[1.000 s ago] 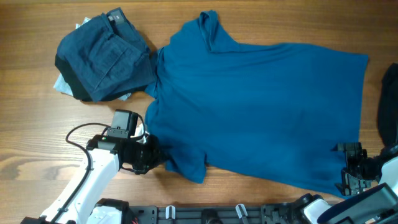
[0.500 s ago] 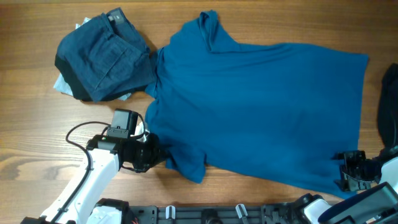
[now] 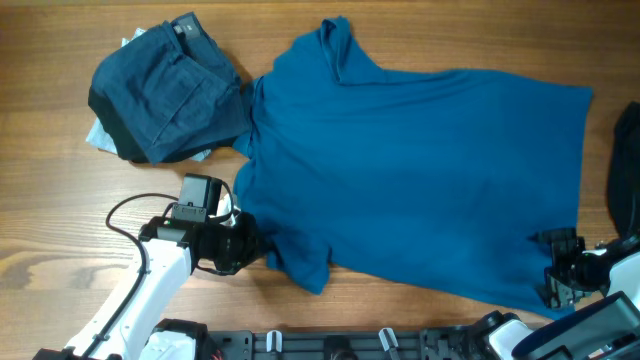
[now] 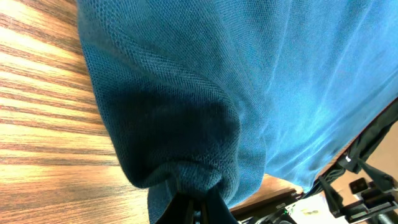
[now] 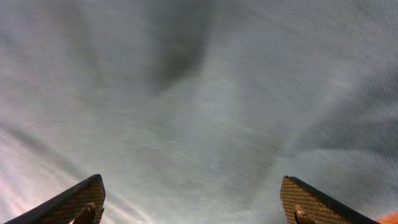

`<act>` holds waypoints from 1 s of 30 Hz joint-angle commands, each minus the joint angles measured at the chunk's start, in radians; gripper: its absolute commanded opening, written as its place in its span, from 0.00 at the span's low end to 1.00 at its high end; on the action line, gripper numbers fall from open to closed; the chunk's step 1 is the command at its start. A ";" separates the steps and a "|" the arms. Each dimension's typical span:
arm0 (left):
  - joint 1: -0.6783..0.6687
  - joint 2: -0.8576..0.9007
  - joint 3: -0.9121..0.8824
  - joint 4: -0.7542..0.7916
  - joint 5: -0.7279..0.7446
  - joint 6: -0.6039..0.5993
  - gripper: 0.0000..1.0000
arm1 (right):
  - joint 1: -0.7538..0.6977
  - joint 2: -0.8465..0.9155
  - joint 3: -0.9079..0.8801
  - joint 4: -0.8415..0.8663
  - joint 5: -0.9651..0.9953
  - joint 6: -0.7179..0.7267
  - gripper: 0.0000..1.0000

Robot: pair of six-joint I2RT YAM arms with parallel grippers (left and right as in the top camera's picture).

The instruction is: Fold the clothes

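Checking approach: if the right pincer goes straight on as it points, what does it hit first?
The blue shirt, near its bottom edge. Cloth fills the whole view ahead of the right pincer; how close it is remains unclear.

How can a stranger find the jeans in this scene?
Start from the big blue shirt spread across the table. At its left end, in the overhead view, lie the jeans. They are dark folded denim with a stitched pocket, unlike the flat, brighter shirt.

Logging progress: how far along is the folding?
Done: the denim looks folded on its pile. In hand: the blue shirt lies spread flat, unfolded; the left gripper is shut on its sleeve, the right gripper open over the hem corner. Left: every fold of the shirt, then the black garment at the edge.
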 commanded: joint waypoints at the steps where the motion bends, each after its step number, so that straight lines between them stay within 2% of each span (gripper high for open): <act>1: 0.006 -0.012 0.003 0.003 0.019 0.009 0.08 | -0.003 0.004 0.115 0.056 -0.176 -0.105 0.82; 2: 0.006 -0.012 0.003 0.003 0.023 0.009 0.14 | 0.000 0.003 0.140 0.080 -0.201 -0.117 0.77; 3: 0.005 -0.012 0.003 0.005 0.036 0.009 0.28 | 0.007 0.004 0.161 0.109 -0.223 -0.128 0.60; 4: 0.005 -0.012 0.003 0.013 0.089 0.037 0.53 | 0.037 0.004 0.177 0.179 -0.291 -0.142 0.37; 6: 0.005 -0.012 0.003 0.021 0.165 0.074 0.66 | 0.085 0.004 0.177 0.250 -0.352 -0.139 0.11; 7: 0.005 -0.012 0.003 0.022 0.192 0.087 0.77 | 0.109 0.004 0.177 0.277 -0.361 -0.137 0.04; 11: 0.005 -0.043 0.021 0.034 0.227 0.089 0.79 | 0.285 0.004 0.177 0.448 -0.355 -0.123 0.04; 14: 0.005 -0.099 0.088 0.040 0.220 0.140 0.78 | 0.404 0.018 0.177 0.554 -0.245 -0.023 0.04; 17: 0.005 -0.158 0.198 0.033 0.198 0.193 0.79 | 0.514 0.082 0.177 0.656 -0.158 0.026 0.05; 20: 0.005 -0.191 0.310 -0.010 0.160 0.230 0.84 | 0.585 0.189 0.203 0.706 -0.135 0.045 0.04; 25: 0.005 -0.195 0.491 -0.189 -0.019 0.315 0.86 | 0.621 0.412 0.382 0.649 -0.136 0.014 0.04; 30: 0.005 -0.195 0.552 -0.219 -0.107 0.328 0.87 | 0.625 0.627 0.672 0.459 -0.099 -0.038 0.04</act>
